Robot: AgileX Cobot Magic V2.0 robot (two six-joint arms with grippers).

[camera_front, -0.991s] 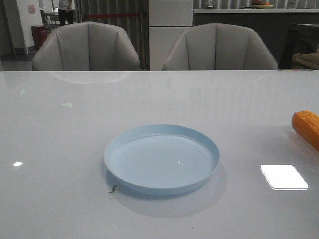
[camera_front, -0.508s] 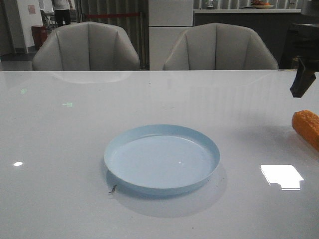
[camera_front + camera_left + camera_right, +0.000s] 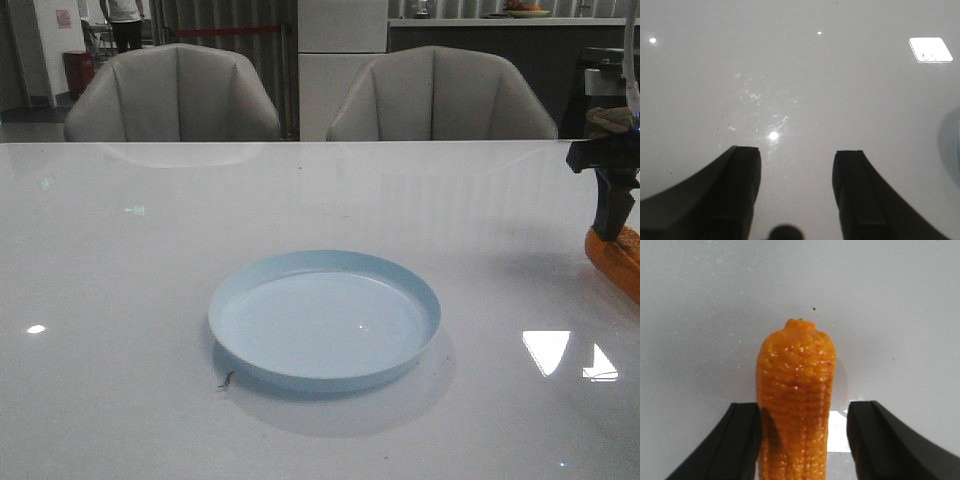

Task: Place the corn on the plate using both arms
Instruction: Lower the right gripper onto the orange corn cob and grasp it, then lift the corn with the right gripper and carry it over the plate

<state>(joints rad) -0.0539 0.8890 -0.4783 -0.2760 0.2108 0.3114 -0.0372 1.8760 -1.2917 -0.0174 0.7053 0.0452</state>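
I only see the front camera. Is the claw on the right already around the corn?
Observer: The right wrist camera shows the corn between the right claw, fingers apart on either side.
Operator: Is it squeezing?
Observer: No. One finger sits right beside the cob; the other finger has a clear gap.
Operator: Where's the other claw?
Observer: The left claw is open over bare table, holding nothing.
Operator: Is it near the plate?
Observer: A pale blue edge of the plate shows at the side of that view.
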